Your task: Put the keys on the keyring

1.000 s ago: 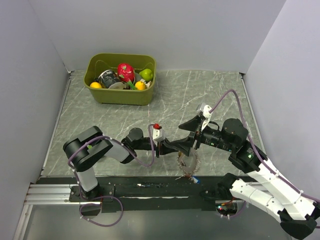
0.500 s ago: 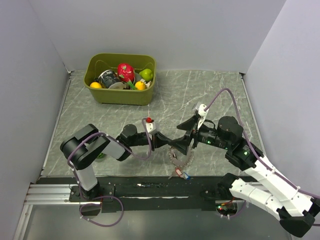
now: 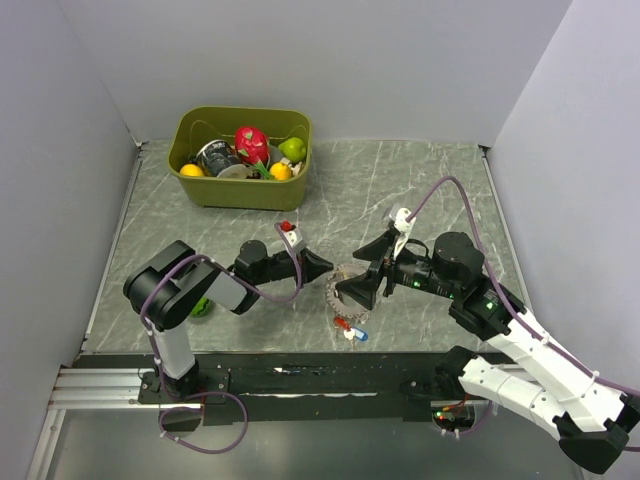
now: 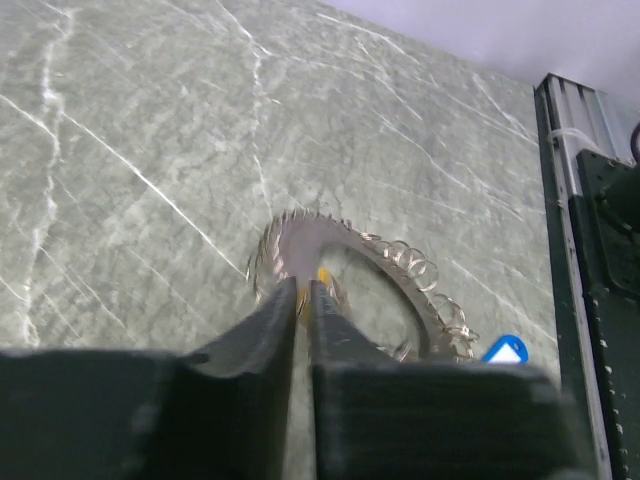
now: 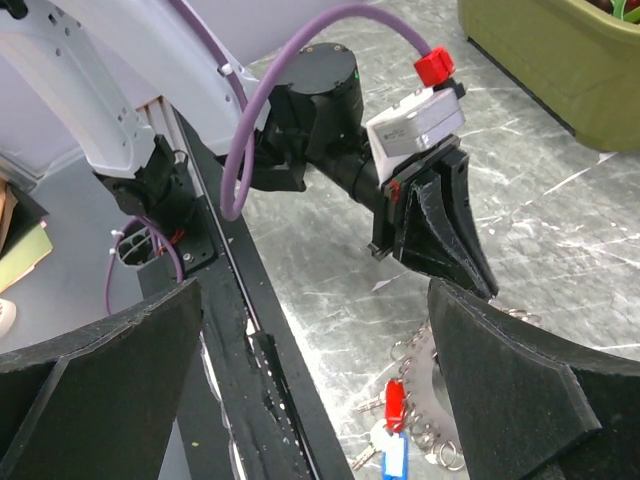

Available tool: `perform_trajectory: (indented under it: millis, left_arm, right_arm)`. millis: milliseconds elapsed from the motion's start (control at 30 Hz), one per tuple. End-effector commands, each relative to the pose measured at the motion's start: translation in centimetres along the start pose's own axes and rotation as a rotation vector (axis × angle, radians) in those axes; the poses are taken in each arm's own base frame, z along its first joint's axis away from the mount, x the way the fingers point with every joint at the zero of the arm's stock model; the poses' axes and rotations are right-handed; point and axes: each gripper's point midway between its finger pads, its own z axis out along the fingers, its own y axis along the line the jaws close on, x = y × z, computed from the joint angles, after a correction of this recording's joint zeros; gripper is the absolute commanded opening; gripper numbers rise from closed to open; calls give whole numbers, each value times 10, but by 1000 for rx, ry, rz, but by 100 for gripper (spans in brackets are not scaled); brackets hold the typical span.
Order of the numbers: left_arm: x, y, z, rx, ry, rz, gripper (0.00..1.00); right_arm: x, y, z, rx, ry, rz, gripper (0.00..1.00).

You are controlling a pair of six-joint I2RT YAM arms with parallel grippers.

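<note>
1. The keyring (image 4: 390, 270) hangs from the left gripper above the grey marble table (image 3: 430, 180), near the front edge and between the two arms.
2. The left gripper (image 4: 303, 285) reaches in low from the left, and its tips sit at the near edge of the ring.
3. Its fingers are almost together, with only a thin slit between them. They pinch the ring.
4. A small yellow piece (image 4: 322, 274) shows right at those fingertips, inside the ring. It is probably the head of a key, but the wrist view is too blurred to be sure.
5. A red tag (image 5: 393, 400) and a blue tag (image 4: 505, 350) hang on the side of the ring nearest the arm bases, close together.
6. The right gripper (image 5: 315, 300) faces the left one from the other side of the ring, its fingers spread wide and gripping nothing.
7. A green bin (image 3: 240, 190) with fruit and other items in it stands at the far left of the table, well apart from the ring.
</note>
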Motion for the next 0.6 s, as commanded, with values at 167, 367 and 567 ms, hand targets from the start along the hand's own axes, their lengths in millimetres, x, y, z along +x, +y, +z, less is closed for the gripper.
perform_trajectory:
  millis: [167, 367, 567]
  left_arm:
    - [-31, 15, 4, -73, -102, 68, 53]
    - [-39, 15, 0, -89, -113, 73, 90]
    - [-50, 8, -2, -67, -154, 60, 96]
  right_arm:
    - [1, -3, 1, 8, -11, -5, 100]
    - [1, -3, -1, 9, -15, -7, 100]
    - [3, -3, 0, 8, -11, -2, 100]
